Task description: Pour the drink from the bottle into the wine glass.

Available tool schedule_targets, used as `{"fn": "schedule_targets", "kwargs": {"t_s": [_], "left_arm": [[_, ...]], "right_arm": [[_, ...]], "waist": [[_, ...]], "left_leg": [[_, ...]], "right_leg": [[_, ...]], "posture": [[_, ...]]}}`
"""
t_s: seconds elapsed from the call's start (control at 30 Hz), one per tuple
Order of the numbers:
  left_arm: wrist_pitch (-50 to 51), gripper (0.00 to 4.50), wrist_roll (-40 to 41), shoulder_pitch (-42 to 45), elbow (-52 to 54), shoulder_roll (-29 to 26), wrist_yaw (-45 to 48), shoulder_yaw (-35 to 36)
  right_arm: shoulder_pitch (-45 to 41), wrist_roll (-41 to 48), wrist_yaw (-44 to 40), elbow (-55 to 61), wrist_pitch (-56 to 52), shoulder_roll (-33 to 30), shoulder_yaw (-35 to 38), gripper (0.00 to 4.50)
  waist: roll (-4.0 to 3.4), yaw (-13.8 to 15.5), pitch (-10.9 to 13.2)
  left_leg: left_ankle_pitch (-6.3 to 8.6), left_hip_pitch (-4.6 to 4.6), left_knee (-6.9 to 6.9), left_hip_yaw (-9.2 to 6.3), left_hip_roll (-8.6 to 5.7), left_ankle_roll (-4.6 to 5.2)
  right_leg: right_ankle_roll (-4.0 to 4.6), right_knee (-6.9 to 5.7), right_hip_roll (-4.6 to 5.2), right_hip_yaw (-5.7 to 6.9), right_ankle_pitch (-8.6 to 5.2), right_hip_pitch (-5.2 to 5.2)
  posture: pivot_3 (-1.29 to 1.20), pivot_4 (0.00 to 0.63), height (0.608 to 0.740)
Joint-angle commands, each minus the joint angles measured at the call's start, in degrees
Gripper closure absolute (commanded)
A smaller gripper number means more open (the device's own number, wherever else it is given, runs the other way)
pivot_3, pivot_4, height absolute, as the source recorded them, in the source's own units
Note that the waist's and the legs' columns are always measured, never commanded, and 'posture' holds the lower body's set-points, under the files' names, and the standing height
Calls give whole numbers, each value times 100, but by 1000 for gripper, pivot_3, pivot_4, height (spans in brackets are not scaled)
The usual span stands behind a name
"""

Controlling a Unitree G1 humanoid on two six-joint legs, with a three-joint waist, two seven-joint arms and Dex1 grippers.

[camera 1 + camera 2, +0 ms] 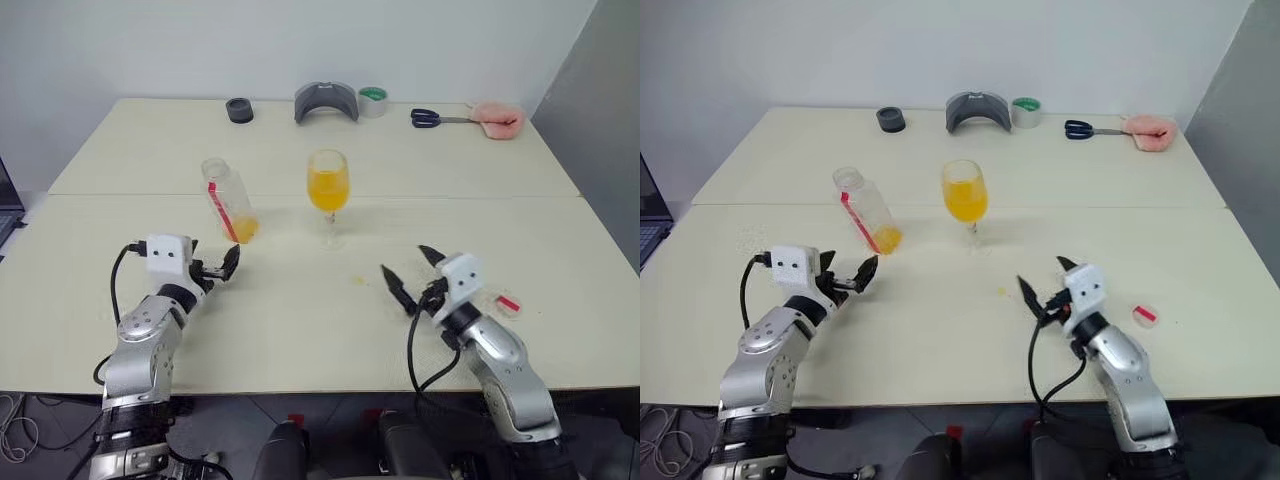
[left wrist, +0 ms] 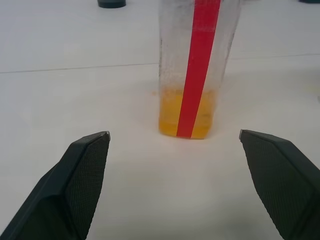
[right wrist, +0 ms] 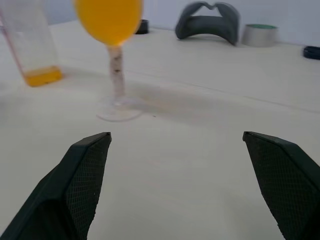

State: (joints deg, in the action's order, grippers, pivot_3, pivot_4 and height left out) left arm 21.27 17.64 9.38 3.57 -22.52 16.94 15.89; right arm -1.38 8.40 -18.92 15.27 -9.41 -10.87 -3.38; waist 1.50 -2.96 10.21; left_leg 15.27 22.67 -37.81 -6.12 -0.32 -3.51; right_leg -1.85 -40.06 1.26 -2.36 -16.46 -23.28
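The clear bottle (image 1: 228, 200) stands uncapped on the table, a red stripe down its side and a little orange drink (image 1: 244, 230) at its bottom. To its right stands the wine glass (image 1: 328, 185), its bowl about half full of the orange drink. My left gripper (image 1: 222, 265) is open just in front of the bottle, apart from it; the left wrist view shows the bottle (image 2: 195, 65) beyond the spread fingers. My right gripper (image 1: 402, 258) is open and empty in front and to the right of the glass, whose stem (image 3: 117, 75) shows in the right wrist view.
A small red-and-white cap (image 1: 508, 303) lies right of my right gripper. An orange drop (image 1: 358, 280) marks the table before the glass. Along the far edge lie a black roll (image 1: 239, 110), a grey curved piece (image 1: 326, 101), a tape roll (image 1: 373, 100), scissors (image 1: 430, 118) and a pink object (image 1: 497, 118).
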Motion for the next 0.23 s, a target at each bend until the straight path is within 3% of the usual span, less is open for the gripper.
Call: {"fn": "schedule_targets", "kwargs": {"t_s": [0.03, 0.23], "left_arm": [[71, 30, 55, -176, 580, 100, -201, 121], [-107, 30, 26, -253, 741, 121, -217, 183]], "right_arm": [[-143, -5, 120, -93, 304, 124, 66, 0], [-307, -21, 84, -326, 381, 193, 14, 0]], "waist": [[0, -5, 0], [0, 7, 0]], "left_leg": [[0, -1, 1, 3, 0, 0], [0, -2, 1, 4, -3, 0]], "right_leg": [[0, 0, -4, -1, 0, 0], [0, 4, -6, 1, 0, 3]], "posture": [[0, 150, 740], [0, 150, 740]]}}
